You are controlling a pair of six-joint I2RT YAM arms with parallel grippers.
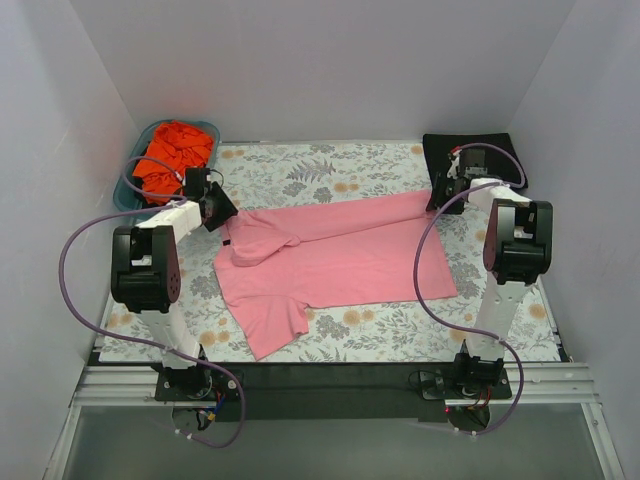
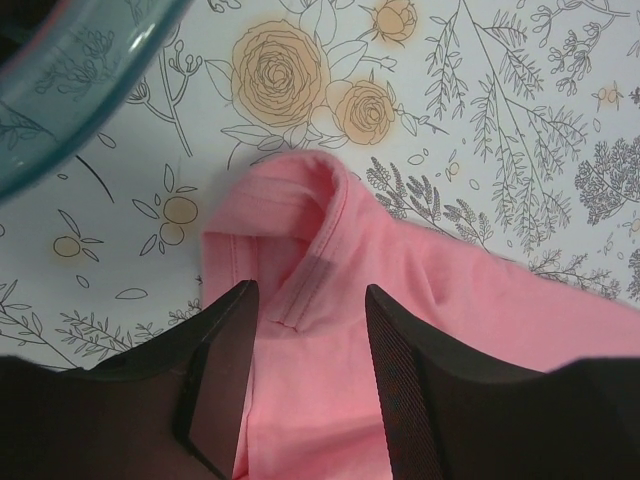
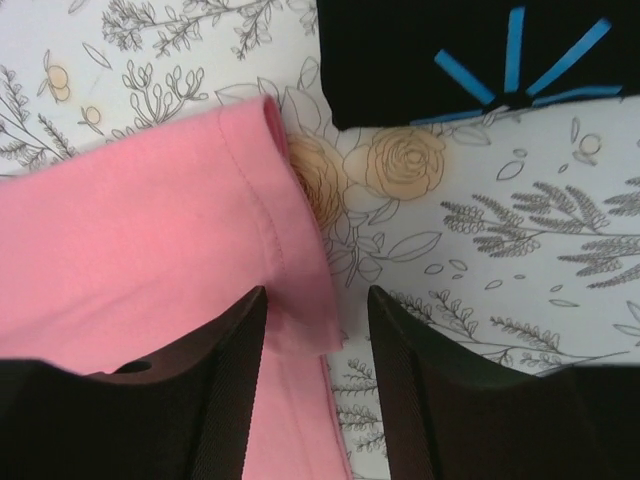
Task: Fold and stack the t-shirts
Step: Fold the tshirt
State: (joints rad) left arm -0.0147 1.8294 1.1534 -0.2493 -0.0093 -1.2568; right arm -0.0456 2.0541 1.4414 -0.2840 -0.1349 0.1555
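we have the pink t-shirt (image 1: 340, 255) spread mid-table, top edge folded over. left gripper (image 2: 307, 300) sits at the collar end and right gripper (image 3: 316, 300) at the hem corner, both with jaws apart straddling fabric, not clamped, probably lining up the next fold. black t-shirt (image 3: 400, 50) lies folded far right, orange-red t-shirt (image 1: 175, 150) in the basket (image 1: 207, 128).

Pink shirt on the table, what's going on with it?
Both arms are at the pink t-shirt, spread on the floral table with its far edge folded over. The left pincer stands open over its left end, the right pincer open astride the stitched edge at its right end. The black t-shirt lies folded far right; the orange-red t-shirt sits bunched in the teal basket, far left.
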